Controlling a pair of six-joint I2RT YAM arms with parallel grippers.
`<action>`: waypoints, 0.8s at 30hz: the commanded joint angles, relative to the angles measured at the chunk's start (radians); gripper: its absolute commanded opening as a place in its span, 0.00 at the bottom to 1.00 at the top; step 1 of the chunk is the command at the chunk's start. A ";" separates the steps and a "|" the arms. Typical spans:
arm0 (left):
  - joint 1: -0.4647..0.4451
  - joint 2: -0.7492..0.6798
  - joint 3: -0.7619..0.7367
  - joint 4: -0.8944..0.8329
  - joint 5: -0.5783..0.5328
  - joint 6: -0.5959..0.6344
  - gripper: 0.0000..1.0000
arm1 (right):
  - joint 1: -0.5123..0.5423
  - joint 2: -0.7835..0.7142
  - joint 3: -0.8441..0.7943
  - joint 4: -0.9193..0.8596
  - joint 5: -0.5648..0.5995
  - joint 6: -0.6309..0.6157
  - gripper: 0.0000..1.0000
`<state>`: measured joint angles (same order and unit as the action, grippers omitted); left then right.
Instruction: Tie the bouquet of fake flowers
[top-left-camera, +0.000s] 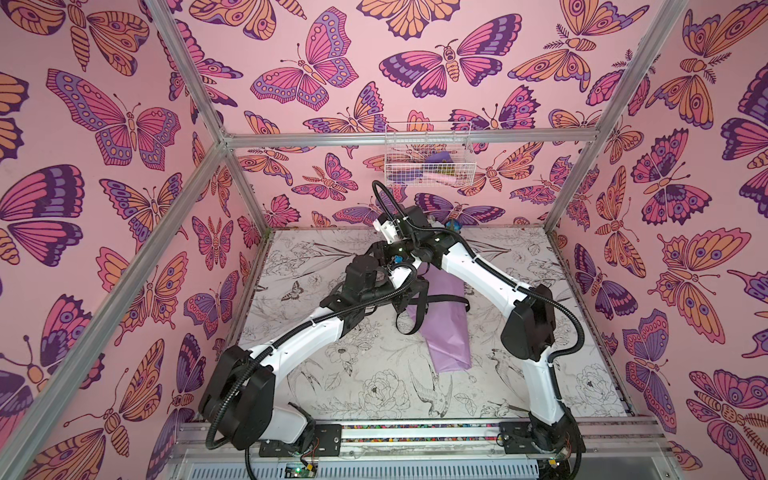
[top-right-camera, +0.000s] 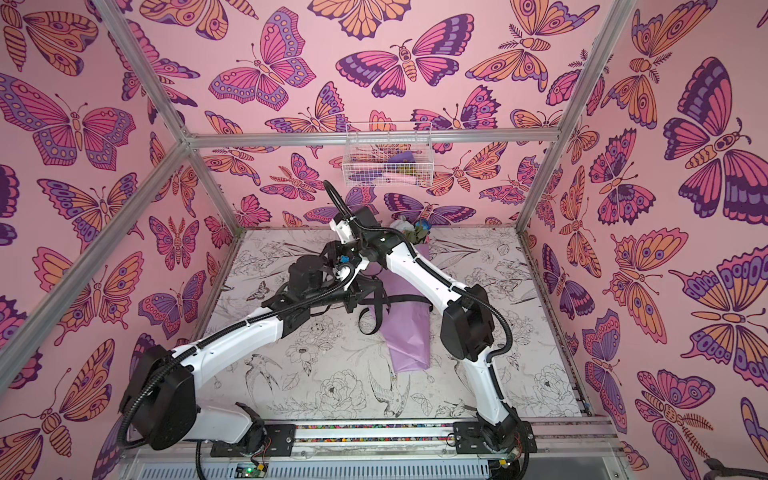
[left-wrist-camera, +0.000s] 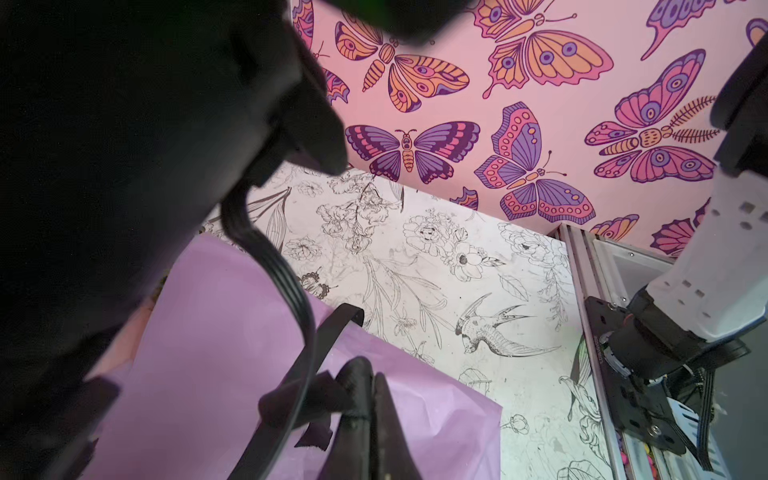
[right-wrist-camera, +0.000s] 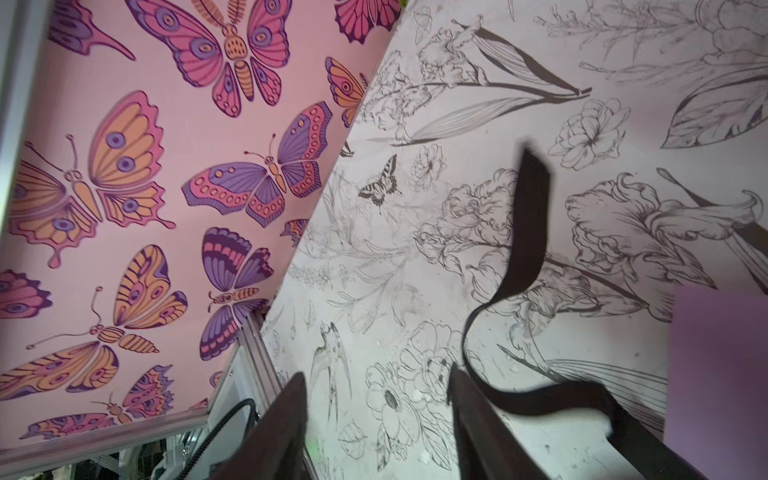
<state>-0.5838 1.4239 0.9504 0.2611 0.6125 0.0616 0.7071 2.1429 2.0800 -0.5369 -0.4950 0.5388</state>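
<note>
Presently working the knot around the lilac-paper-wrapped bouquet of fake flowers (top-left-camera: 446, 332), found lying near the middle of the white flower-printed table (top-left-camera: 374, 374) with blooms toward the far edge. Pinching the long black ribbon (top-left-camera: 446, 297) in the closed left gripper (left-wrist-camera: 372, 374) just above the wrap. Holding the right gripper (right-wrist-camera: 378, 382) spread apart, clamping nothing, with a ribbon tail loose beyond the fingers. Judging by the slack loops, not yet cinched. Next: take the free tail with the right, then pull both ends apart evenly without dragging the paper.

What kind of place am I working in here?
Probably an enclosed robot test cell rather than a real flower shop: an aluminium frame, butterfly-print walls on three sides, and a floral-print tabletop.
</note>
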 joint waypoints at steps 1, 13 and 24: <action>-0.007 -0.010 0.015 0.129 -0.016 -0.016 0.00 | -0.009 -0.061 -0.037 -0.015 0.036 -0.017 0.61; 0.005 0.029 0.046 0.128 -0.064 -0.083 0.00 | -0.266 -0.464 -0.384 -0.074 0.532 0.014 0.67; 0.041 0.192 0.282 -0.094 -0.209 -0.194 0.00 | -0.305 -0.899 -0.868 0.049 0.650 -0.057 0.63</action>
<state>-0.5495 1.5806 1.1801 0.2581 0.4667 -0.0937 0.3786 1.2762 1.2762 -0.5190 0.1005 0.5236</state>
